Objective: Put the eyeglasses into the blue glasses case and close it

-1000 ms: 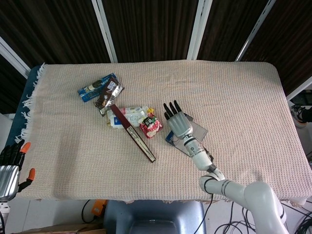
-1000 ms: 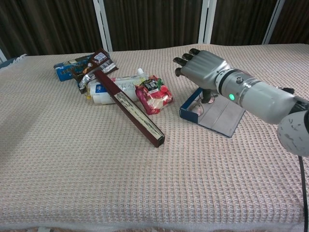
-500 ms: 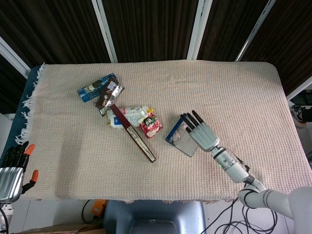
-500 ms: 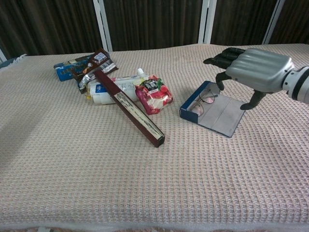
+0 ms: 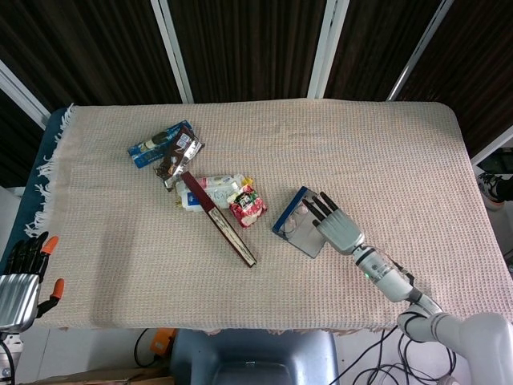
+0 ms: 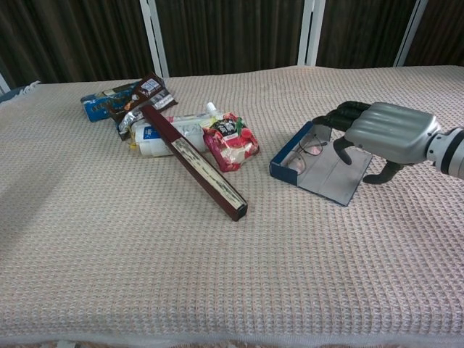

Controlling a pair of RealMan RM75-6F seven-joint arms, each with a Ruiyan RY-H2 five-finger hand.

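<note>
The blue glasses case (image 5: 281, 221) (image 6: 281, 168) lies open right of the table's middle, its grey lid (image 6: 330, 178) folded flat toward me. The eyeglasses (image 6: 302, 151) (image 5: 299, 217) lie inside the blue tray. My right hand (image 5: 337, 227) (image 6: 382, 135) hovers low at the lid's right side. Its fingers (image 6: 339, 148) bend down over the lid's far corner and it holds nothing. Whether they touch the lid is unclear. My left hand (image 5: 20, 276) hangs off the table's front left corner, fingers apart and empty; only the head view shows it.
A long brown box (image 5: 230, 220) (image 6: 200, 164) lies diagonally left of the case. Beside it sit a red snack pouch (image 5: 248, 207) (image 6: 232, 141), a white packet (image 5: 210, 191), and blue and brown wrappers (image 5: 164, 147). A woven beige cloth (image 5: 385, 160) covers the table.
My right hand has swung from above the case to its right side and dropped lower, fingers now bent over the lid. The glasses, partly hidden before, show in the tray. The left hand barely shifted.
</note>
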